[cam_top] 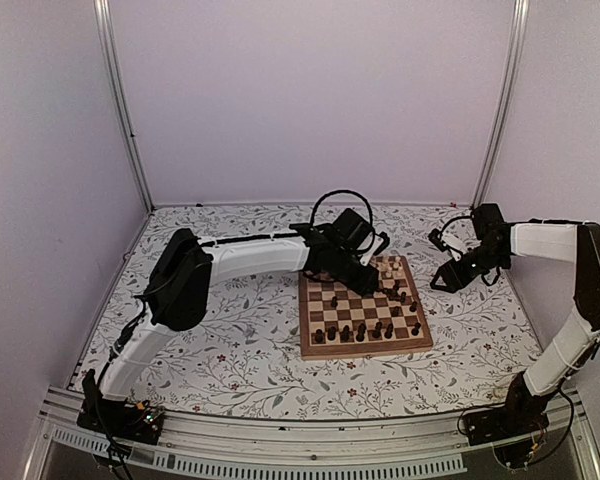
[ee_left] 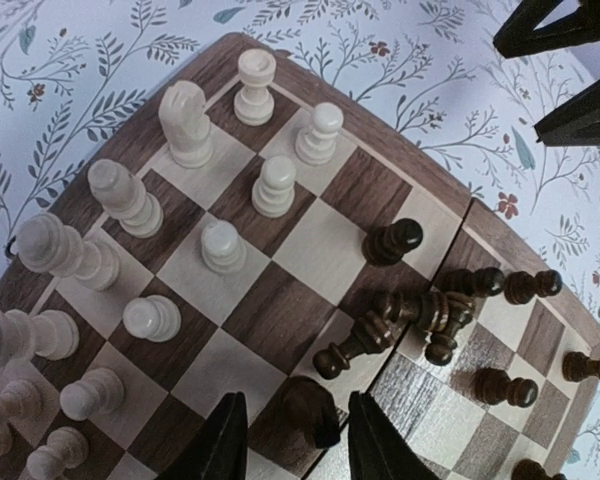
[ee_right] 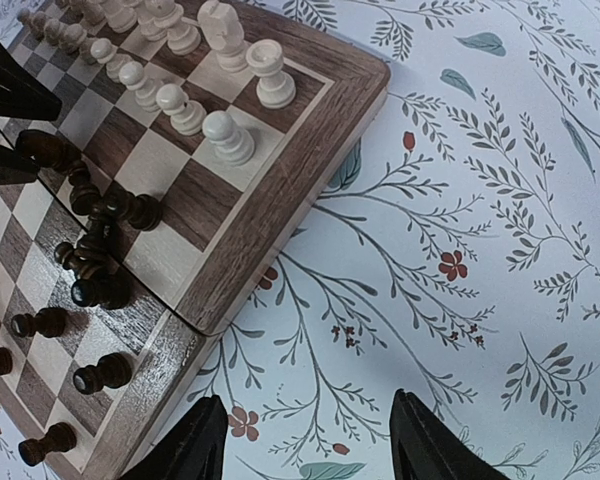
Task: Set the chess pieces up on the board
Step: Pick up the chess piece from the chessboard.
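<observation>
Two arms at a half-set board [cam_top: 365, 351].
Jaws of the left gripper [ee_left: 295, 420] are spread around a dark piece [ee_left: 308, 405] near toppled dark pieces [ee_left: 420, 310]; pale pieces [ee_left: 273, 185] stand at the board's end; the right gripper [ee_right: 305, 430] hangs, jaws spread, over the floral surface [ee_right: 480, 250].

Floral tablecloth [cam_top: 230, 350] spreads between plain pale walls [cam_top: 310, 100].

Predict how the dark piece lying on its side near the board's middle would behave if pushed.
The toppled dark piece looks round-bodied, so it would probably roll, curving around its wider base. It seems small and wooden, so likely light and stiff. Other fallen dark pieces lie close beside it, so a push may disturb them.
</observation>
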